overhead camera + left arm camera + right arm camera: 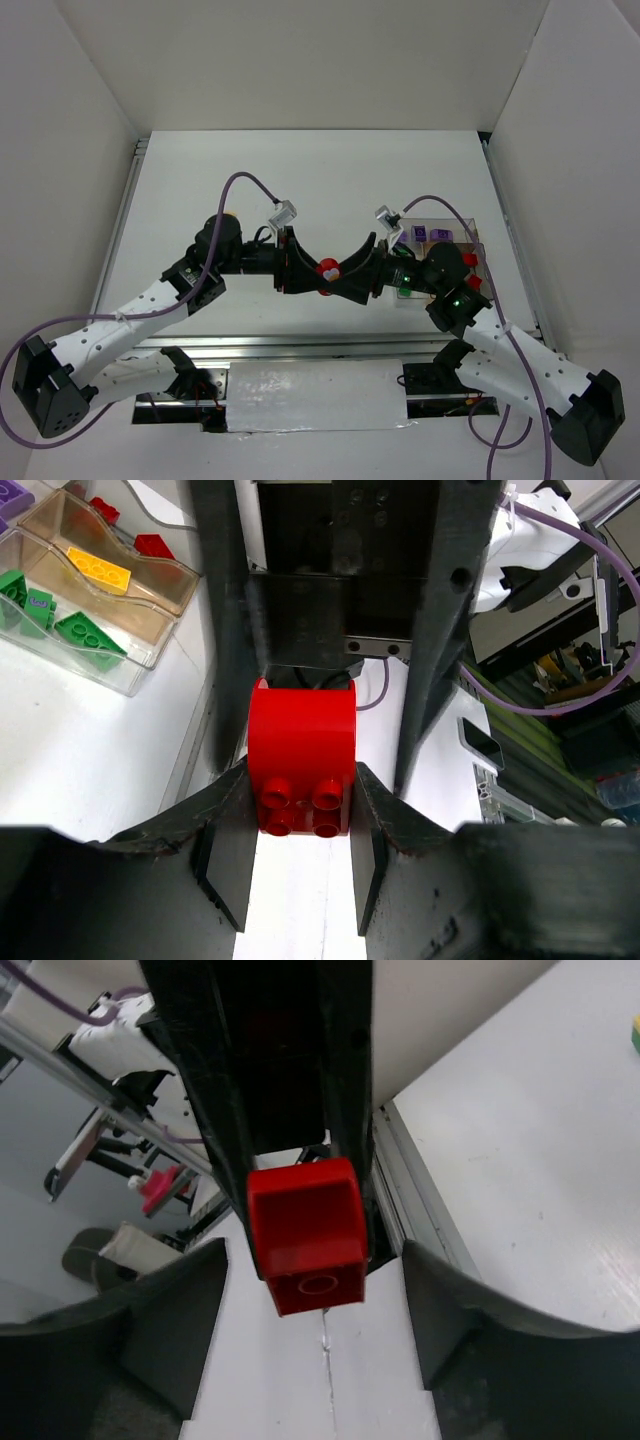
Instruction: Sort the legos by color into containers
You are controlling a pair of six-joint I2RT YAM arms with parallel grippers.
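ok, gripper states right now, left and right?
Left gripper: closed on the red brick.
Right gripper: open, spread wide around that brick with a gap on each side.

One camera sits high up behind the left arm [130, 320] and the right arm [520, 350] and looks down on the whole white table [330, 170]. A small camera rides on each wrist and looks forward, very close up. The two wrist cameras face each other and see the same red brick [300, 755].

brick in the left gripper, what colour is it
Red. The brick shows best in the left wrist view, pinched by the left gripper.
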